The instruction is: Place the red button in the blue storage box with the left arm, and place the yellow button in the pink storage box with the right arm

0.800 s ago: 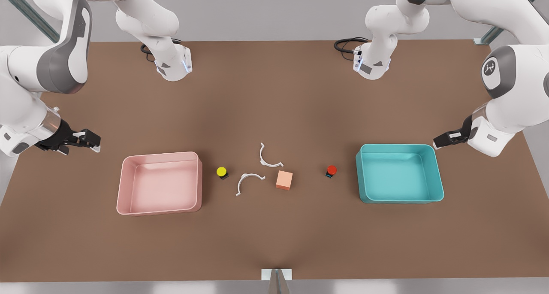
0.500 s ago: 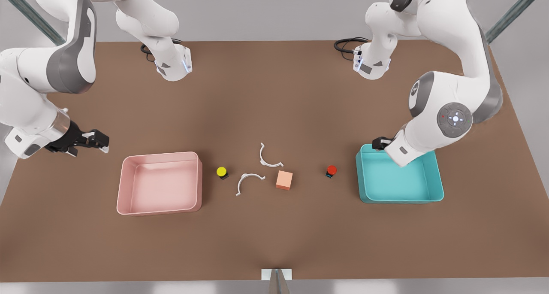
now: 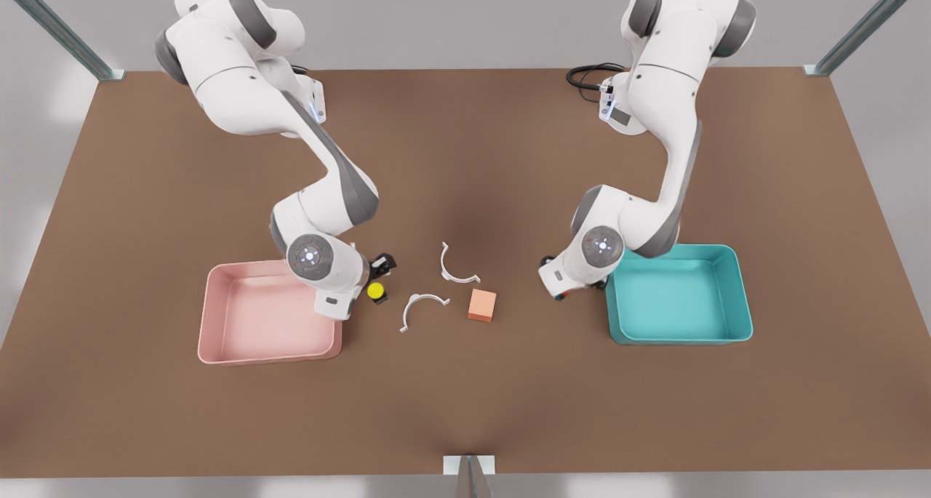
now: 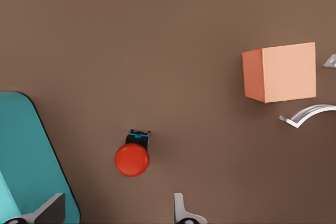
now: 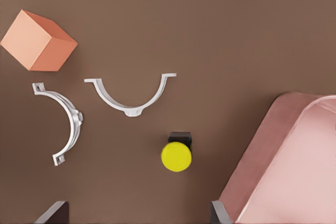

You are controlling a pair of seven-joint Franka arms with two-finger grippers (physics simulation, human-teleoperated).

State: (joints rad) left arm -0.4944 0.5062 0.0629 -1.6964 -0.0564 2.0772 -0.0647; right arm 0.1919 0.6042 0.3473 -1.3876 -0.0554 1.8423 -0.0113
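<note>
The red button (image 4: 132, 158) stands on the brown table beside the blue storage box (image 4: 26, 156), just ahead of my open left gripper (image 4: 118, 213). In the front view the left arm's hand covers that button, left of the blue storage box (image 3: 676, 302). The yellow button (image 5: 177, 155) stands close to the pink storage box (image 5: 294, 156), just ahead of my open right gripper (image 5: 136, 216). Seen from the front, the yellow button (image 3: 375, 291) sits right of the pink storage box (image 3: 270, 358), with the right gripper (image 3: 382, 265) hovering over it. Both boxes hold nothing.
A peach-orange cube (image 3: 482, 305) and two white curved clips (image 3: 457, 265) (image 3: 422, 305) lie on the table between the two buttons. In the right wrist view the clips (image 5: 128, 98) lie closest to the yellow button.
Both arms have swung in from the table's outer sides toward the middle. The right gripper now hangs over the yellow button and the left one over the red button.
</note>
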